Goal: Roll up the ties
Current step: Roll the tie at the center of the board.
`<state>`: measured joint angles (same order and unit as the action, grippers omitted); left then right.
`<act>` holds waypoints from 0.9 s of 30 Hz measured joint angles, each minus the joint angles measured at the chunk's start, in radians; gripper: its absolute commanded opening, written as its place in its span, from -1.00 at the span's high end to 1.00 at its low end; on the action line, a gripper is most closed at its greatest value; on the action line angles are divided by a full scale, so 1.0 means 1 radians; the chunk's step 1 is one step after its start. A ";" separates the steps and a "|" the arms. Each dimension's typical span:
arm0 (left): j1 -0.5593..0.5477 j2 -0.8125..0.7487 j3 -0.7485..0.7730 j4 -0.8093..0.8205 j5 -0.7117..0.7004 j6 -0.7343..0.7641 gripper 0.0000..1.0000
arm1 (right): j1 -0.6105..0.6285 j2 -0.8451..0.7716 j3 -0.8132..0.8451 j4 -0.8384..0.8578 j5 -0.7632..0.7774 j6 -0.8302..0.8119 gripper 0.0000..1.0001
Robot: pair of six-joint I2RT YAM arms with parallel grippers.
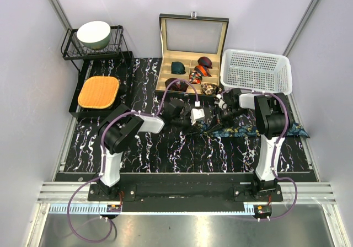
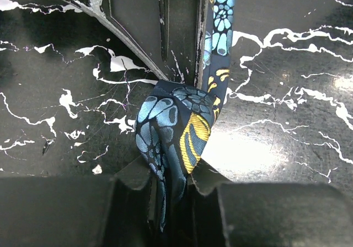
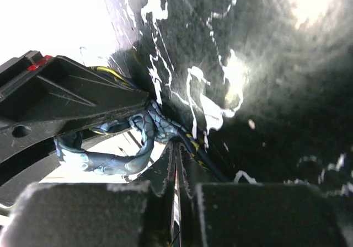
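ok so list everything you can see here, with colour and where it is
navy tie: one, dark navy with teal and gold pattern, on the table between the arms, one end bunched
coiled ties: several, green, maroon, red-orange and patterned, in the box compartments
box: one, wooden, lid open, back centre
basket: one, white plastic, right of the box
bowl: one, white inside and green outside, on the rack
rack: one, black wire, back left
pad: one, orange, in front of the rack
table: one, black with white marbling
left gripper: one, black, shut on the navy tie
right gripper: one, black, shut, tips at the tie
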<state>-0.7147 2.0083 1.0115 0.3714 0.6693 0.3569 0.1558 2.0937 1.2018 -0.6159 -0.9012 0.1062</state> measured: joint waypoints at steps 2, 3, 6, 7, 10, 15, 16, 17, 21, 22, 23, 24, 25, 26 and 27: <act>-0.003 -0.006 -0.007 -0.004 -0.008 0.015 0.71 | 0.000 -0.008 0.002 -0.014 0.008 -0.001 0.66; -0.006 -0.012 -0.013 -0.006 -0.013 0.023 0.70 | -0.003 -0.017 0.002 -0.023 0.015 -0.002 0.57; -0.011 -0.027 -0.020 -0.028 -0.032 0.047 0.66 | -0.009 -0.060 0.002 -0.064 0.026 -0.006 0.12; -0.012 -0.031 -0.020 -0.036 -0.039 0.055 0.65 | -0.014 -0.081 0.002 -0.080 0.025 -0.007 0.01; -0.017 -0.041 -0.020 -0.061 -0.056 0.073 0.63 | -0.036 -0.146 0.002 -0.112 0.014 -0.011 -0.30; -0.019 -0.050 -0.020 -0.086 -0.068 0.093 0.57 | -0.048 -0.182 0.003 -0.092 -0.029 0.019 -0.40; -0.019 -0.051 -0.019 -0.089 -0.068 0.095 0.57 | -0.044 -0.177 0.003 -0.085 -0.029 0.026 -0.39; -0.019 -0.051 -0.018 -0.090 -0.069 0.096 0.57 | -0.036 -0.167 0.003 -0.072 -0.032 0.036 -0.38; -0.019 -0.051 -0.013 -0.099 -0.071 0.099 0.55 | 0.003 -0.116 0.003 -0.021 -0.034 0.066 -0.36; -0.019 -0.051 -0.011 -0.103 -0.071 0.099 0.55 | 0.013 -0.103 0.002 -0.010 -0.034 0.072 -0.33; -0.019 -0.051 -0.011 -0.105 -0.071 0.101 0.55 | 0.023 -0.093 0.002 0.001 -0.034 0.079 -0.30; -0.019 -0.051 -0.011 -0.106 -0.071 0.103 0.55 | 0.030 -0.085 0.001 0.013 -0.033 0.083 -0.26; -0.019 -0.051 -0.011 -0.107 -0.071 0.104 0.55 | 0.035 -0.081 -0.001 0.023 -0.032 0.086 -0.14; -0.019 -0.051 -0.011 -0.107 -0.071 0.106 0.55 | 0.038 -0.079 -0.002 0.031 -0.032 0.089 -0.05; -0.019 -0.051 -0.011 -0.107 -0.071 0.106 0.55 | 0.039 -0.076 -0.003 0.037 -0.032 0.089 0.04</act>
<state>-0.7341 1.9575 1.0000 0.2642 0.5987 0.4629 0.1947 2.0174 1.1984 -0.5785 -0.9329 0.1951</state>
